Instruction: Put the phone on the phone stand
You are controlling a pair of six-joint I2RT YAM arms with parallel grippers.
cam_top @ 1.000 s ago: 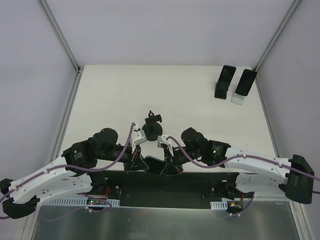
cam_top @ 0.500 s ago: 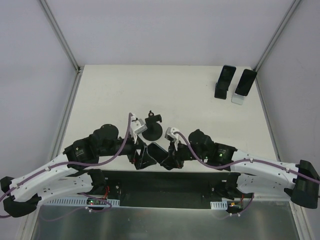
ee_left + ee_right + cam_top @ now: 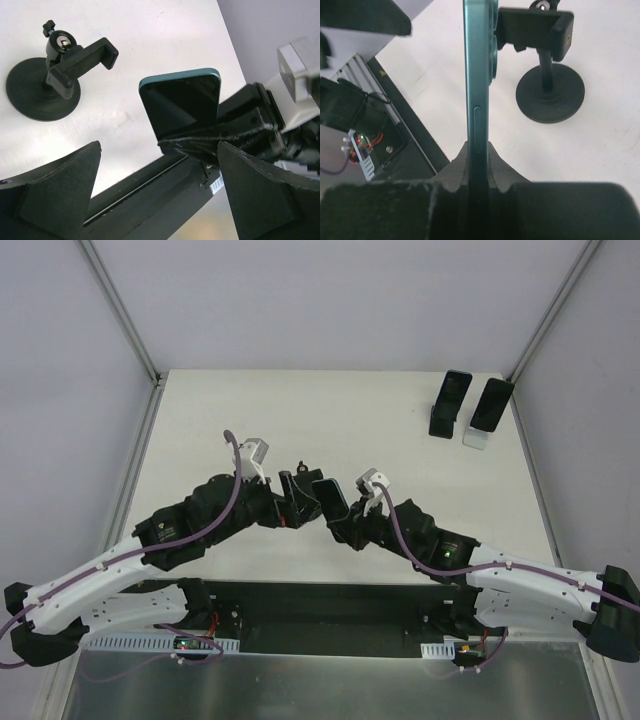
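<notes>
Here, 1 phone tight in right claw, left claw apart, perhaps 3 stands.

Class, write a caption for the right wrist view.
Right gripper clamps the teal phone edge-on, near the black phone stand.

No text, brand or number can be read anywhere. The phone shows a dark, blank screen. A tiny yellow mark on the metal rail may be a warning sticker, but it is too small to make out.
</notes>
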